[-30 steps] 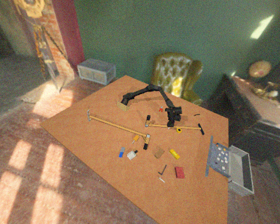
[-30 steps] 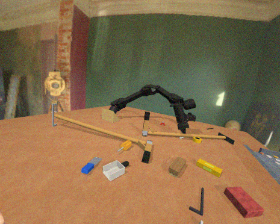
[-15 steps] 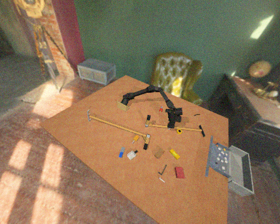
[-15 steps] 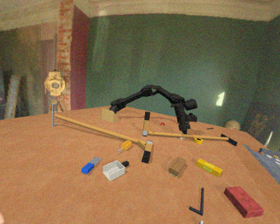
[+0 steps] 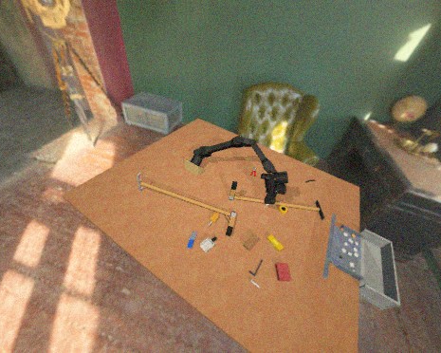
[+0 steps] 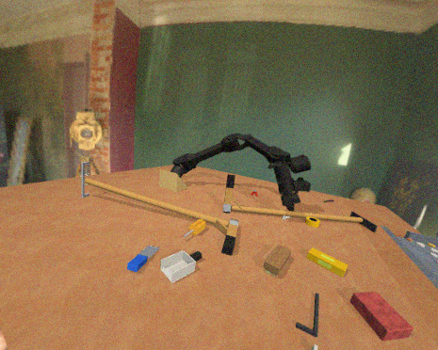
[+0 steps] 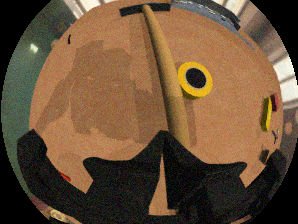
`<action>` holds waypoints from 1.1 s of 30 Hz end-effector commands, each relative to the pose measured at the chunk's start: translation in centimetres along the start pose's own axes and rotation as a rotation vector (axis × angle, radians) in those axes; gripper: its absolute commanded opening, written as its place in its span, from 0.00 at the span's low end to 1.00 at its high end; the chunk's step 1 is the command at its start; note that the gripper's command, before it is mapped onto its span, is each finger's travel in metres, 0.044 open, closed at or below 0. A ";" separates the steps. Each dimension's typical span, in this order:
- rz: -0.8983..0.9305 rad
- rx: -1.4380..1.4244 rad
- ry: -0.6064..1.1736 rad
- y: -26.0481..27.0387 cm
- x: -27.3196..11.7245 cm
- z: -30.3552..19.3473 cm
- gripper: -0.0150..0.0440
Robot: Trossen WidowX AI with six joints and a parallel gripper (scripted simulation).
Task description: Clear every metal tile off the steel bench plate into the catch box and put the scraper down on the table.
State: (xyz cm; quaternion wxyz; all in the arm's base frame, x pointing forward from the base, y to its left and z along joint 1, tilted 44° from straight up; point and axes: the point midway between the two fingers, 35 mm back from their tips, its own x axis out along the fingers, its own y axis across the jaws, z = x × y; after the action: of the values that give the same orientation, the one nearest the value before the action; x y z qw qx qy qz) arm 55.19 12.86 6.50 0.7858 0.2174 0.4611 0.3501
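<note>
My gripper [image 5: 269, 203] [image 6: 290, 207] [image 7: 162, 133] is shut and empty, its tips pointing down close to a wooden pole [image 5: 298, 205] [image 6: 329, 217] [image 7: 164, 65]. That pole has a black blade at its far end and a black-gripped crosspiece at its near end. Whether the tips touch it cannot be told. A second, longer pole [image 5: 184, 198] [image 6: 150, 201] lies to the left, with a grey metal blade and a black-gripped crosspiece. Several pale tiles [image 5: 350, 244] lie on the blue-grey plate [image 5: 337, 251]. The catch box [image 5: 380, 298] adjoins the plate's far end.
A yellow ring-shaped roll [image 5: 283, 209] [image 6: 313, 221] [image 7: 208, 82] lies beside the near pole. A brown block [image 6: 277, 260], a yellow level [image 6: 327, 262], a red block [image 6: 381, 315], a black angled tool [image 6: 316, 310], a white tray [image 6: 178, 266] and a blue-handled scraper [image 6: 137, 262] lie nearer the cameras.
</note>
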 end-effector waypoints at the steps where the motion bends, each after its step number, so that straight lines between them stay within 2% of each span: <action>1: -0.006 0.005 0.006 -1.0 0.3 -0.2 0.25; 33: -0.006 0.004 0.005 -3.7 0.7 0.2 0.25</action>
State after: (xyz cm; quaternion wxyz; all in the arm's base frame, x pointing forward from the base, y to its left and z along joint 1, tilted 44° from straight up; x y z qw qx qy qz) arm 56.85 11.21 4.75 0.7877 0.2168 0.4577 0.3509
